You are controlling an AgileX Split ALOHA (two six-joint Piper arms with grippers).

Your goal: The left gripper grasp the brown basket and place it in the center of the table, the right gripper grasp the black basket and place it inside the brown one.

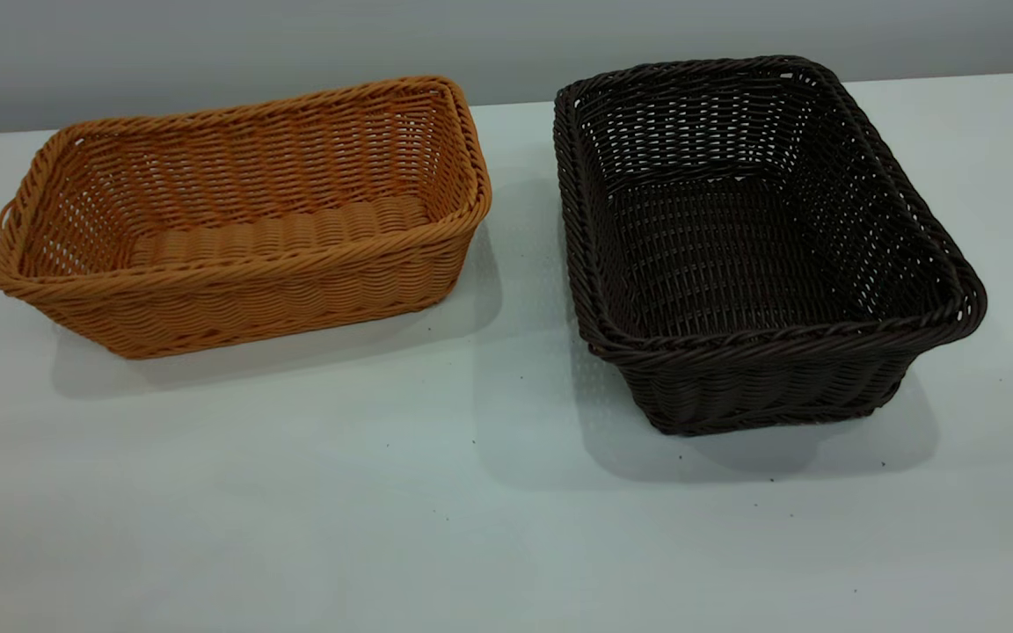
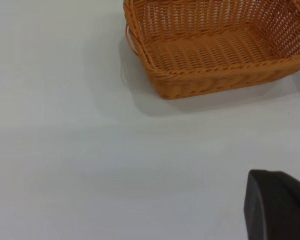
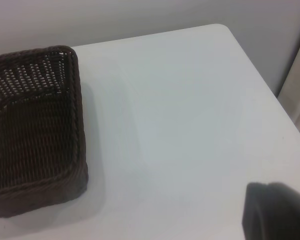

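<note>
The exterior view looks down at both baskets; each wrist view sees one from nearby.

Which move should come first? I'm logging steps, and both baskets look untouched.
Probably the left gripper should travel toward the brown basket and line up on its rim. That basket sits empty, left of the black basket on the table, and must go to the center first. The left wrist view shows open table between gripper and basket.
</note>
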